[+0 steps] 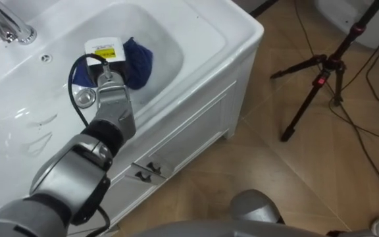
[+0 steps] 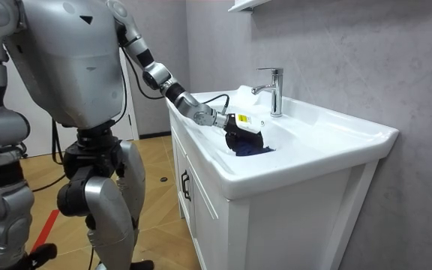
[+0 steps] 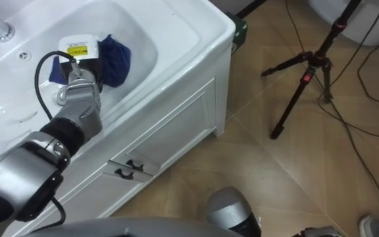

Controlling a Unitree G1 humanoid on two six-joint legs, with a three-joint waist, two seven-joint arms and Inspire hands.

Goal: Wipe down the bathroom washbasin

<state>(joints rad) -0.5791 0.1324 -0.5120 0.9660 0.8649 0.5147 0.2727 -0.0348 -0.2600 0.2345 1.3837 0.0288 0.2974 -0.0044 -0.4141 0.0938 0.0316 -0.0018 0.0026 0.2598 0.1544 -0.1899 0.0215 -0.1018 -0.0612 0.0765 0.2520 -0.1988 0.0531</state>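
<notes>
One left hand [image 1: 108, 68] reaches into the basin [image 1: 176, 46] at upper left; clenched around a blue cloth [image 1: 139, 60], pressing it down, likely for scrubbing.

Left hand [image 1: 112, 78]: front part buried under its own back, so how it meets the cloth [image 1: 139, 60] can't be told.

Cloth: the near side is covered by the hand. In the room view its lower part sits behind the basin's front wall.

Basin [image 1: 202, 33]: cut by the left and top edges.

Tap [image 1: 8, 23]: only base and lower stem, the rest is off the top.

Drain [image 1: 84, 97]: partly behind the wrist.

Tripod [image 1: 318, 76]: its top runs off the upper edge.

White shape [image 1: 341, 10], upper right corner: cut off, can't tell what it is.

Cupboard handles [image 1: 147, 170]: too small to make out their form.

Shelf [image 2: 255, 4]: only a corner shows in the room view.
</notes>
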